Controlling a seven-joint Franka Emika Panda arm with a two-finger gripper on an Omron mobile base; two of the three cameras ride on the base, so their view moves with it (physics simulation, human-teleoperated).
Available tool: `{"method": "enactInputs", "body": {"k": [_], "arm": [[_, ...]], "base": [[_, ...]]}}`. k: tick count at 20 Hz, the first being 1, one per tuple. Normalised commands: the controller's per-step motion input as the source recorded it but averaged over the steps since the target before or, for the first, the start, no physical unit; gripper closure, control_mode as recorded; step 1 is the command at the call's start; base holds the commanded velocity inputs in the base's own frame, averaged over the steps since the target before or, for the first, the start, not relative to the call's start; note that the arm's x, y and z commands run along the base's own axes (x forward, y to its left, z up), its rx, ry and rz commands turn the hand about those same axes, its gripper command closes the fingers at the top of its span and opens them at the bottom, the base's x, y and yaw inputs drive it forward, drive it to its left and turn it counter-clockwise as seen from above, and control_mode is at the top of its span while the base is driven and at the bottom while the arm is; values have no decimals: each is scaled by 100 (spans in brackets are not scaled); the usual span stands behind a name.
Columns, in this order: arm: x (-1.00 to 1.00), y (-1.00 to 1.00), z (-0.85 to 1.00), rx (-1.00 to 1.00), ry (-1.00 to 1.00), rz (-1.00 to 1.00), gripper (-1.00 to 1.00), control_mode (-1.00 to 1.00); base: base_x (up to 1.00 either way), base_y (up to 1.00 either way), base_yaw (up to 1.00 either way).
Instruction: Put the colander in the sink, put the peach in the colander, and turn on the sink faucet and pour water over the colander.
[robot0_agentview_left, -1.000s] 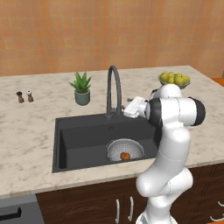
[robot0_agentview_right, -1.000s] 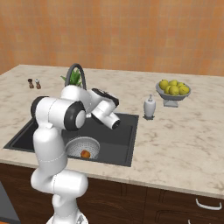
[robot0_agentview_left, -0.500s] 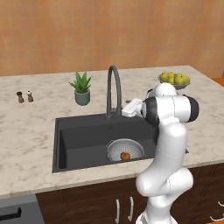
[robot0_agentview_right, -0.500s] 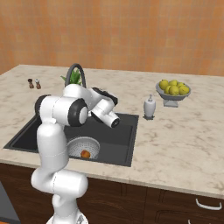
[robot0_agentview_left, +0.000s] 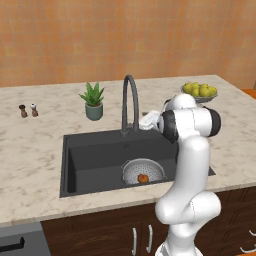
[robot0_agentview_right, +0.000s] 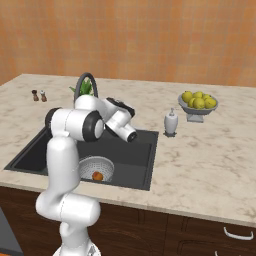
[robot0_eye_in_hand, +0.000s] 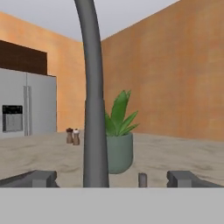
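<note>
Faucet step in hand: peach in colander, gripper spread beside faucet; next, reach its handle.

The hand shows little more than its fingertips at the bottom of the hand view. Directly ahead of it, the faucet is cut off by the top edge, and its stem hides part of the plant beyond. In the right base view the arm covers the faucet's lower stem.

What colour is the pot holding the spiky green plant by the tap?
Muted grey-green; the small round plant pot shows best in the hand view.
</note>
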Motion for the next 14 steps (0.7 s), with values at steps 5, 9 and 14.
{"method": "enactInputs", "body": {"k": [5,9,14], "arm": [[28,0,-11,0,3,-4,-100,-100],[25,0,-25,0,5,-5,-100,-100],[26,0,-25,0,4,-6,-100,-100]], "base": [[0,0,0],[0,0,0],[0,0,0]]}}
